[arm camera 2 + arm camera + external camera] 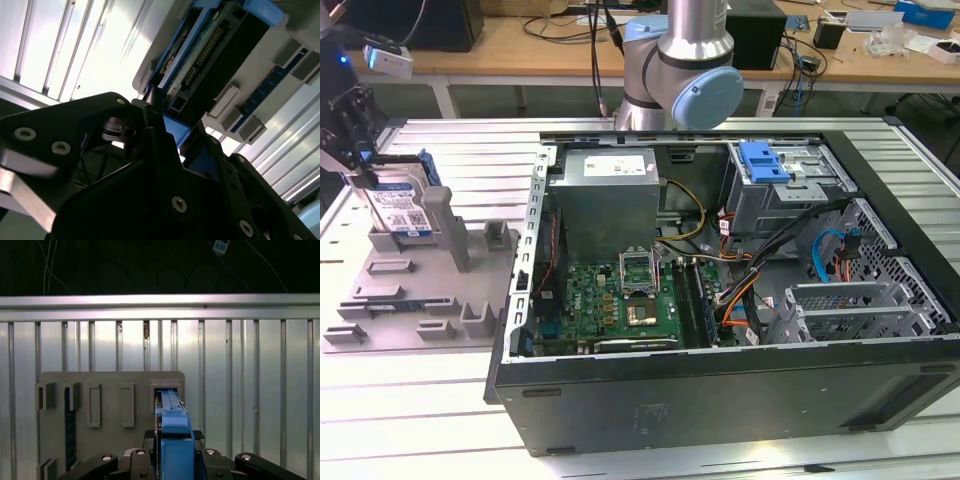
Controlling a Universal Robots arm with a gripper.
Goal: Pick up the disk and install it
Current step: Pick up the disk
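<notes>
The disk (402, 208) stands on edge in a slot of the grey fixture (410, 290) at the exterior view's left; it is silver with a white-and-blue label and a blue bracket. My gripper (360, 165) comes down onto its top edge. In the first wrist view the blue bracket of the disk (172, 420) sits between the black fingers of my gripper (173, 436), which is opening. The second wrist view shows the disk (210, 45) from its underside, its bracket between the opening fingers of the gripper (175, 131).
An open computer case (720, 395) fills the middle and the exterior view's right, with a motherboard (620, 295), cables and a drive cage with a blue latch (765, 160). The arm (680, 70) rises behind the case. The fixture's upright posts (440, 225) stand beside the disk.
</notes>
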